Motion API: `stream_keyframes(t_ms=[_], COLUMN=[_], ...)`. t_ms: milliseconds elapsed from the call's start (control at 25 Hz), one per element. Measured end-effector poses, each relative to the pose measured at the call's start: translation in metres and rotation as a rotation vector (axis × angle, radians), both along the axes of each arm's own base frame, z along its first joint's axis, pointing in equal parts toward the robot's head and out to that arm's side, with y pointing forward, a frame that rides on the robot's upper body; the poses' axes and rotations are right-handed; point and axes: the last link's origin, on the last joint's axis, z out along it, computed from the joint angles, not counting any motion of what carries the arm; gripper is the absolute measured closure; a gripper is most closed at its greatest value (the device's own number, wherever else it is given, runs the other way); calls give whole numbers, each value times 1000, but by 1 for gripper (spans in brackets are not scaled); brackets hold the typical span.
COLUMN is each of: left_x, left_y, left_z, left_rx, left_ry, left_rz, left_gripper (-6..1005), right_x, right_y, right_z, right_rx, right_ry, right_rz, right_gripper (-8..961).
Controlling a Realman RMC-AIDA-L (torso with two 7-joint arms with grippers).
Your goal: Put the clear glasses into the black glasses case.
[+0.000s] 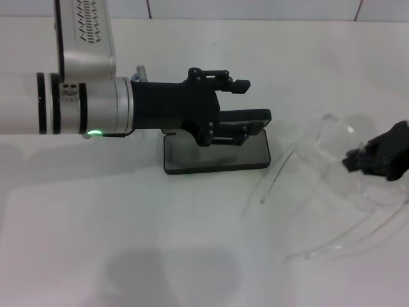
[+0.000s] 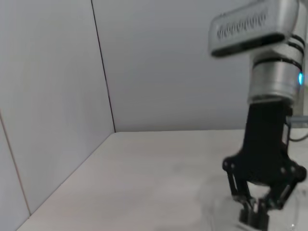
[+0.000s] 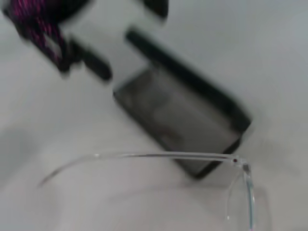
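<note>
Case: the case (image 1: 217, 153) lies open near the middle of the tabletop (image 1: 128, 243), its grey-lined tray flat and its lid (image 1: 246, 117) raised along the far side; long axis runs left to right.

Glasses: the glasses (image 1: 332, 192) are held up off the table by the right gripper, to the right of the case, toward the tabletop's right edge, arms unfolded; one clear arm (image 3: 144, 156) reaches toward the case's near right corner.

Left gripper: the left gripper (image 1: 239, 109) reaches in from the left edge and hovers over the case's far side; its fingers are spread well above the raised lid. They do not touch the lid.

Right gripper: the right gripper (image 1: 377, 158) sits at the right edge, over the lens of the glasses. Its fingers converge low over the lens in the left wrist view, and they pinch the glasses.

Key relation: the case lies directly left of the glasses and of the right gripper, which is the nearer arm; a short leftward carry, with the glasses' long axis turned to match the tray's, appears to be what is needed.
</note>
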Motion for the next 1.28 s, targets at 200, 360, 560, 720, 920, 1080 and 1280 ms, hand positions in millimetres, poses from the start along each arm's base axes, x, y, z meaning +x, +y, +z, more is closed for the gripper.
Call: stream_keyframes(t_ms=[200,360,560,720,920,1080,1280], left_x=[5,12,29,40,43,44,41], left_y=[1,2,-3,-3,0,3,9], left_z=[3,7,5,6,9,10,7], left_rx=[5,-2,-67,-74,-46,-5,31], left_ry=[-42,-116,-168,-222,-261,-262,-228], left_rz=[8,20,-53,-102,-113,-127,-120], left_gripper=[282,282,283,285,292,292,292], right_x=[17,24,19,13,5,0,-3], right_y=[0,2,11,16,16,13,10], right_z=[16,17,10,9,4,-3,-9], right_rx=[79,148,187,150,68,0,-35], right_ry=[138,307,422,433,441,420,408], right_rz=[20,127,207,230,252,269,284], right_gripper=[835,834,833,833,832,831,831])
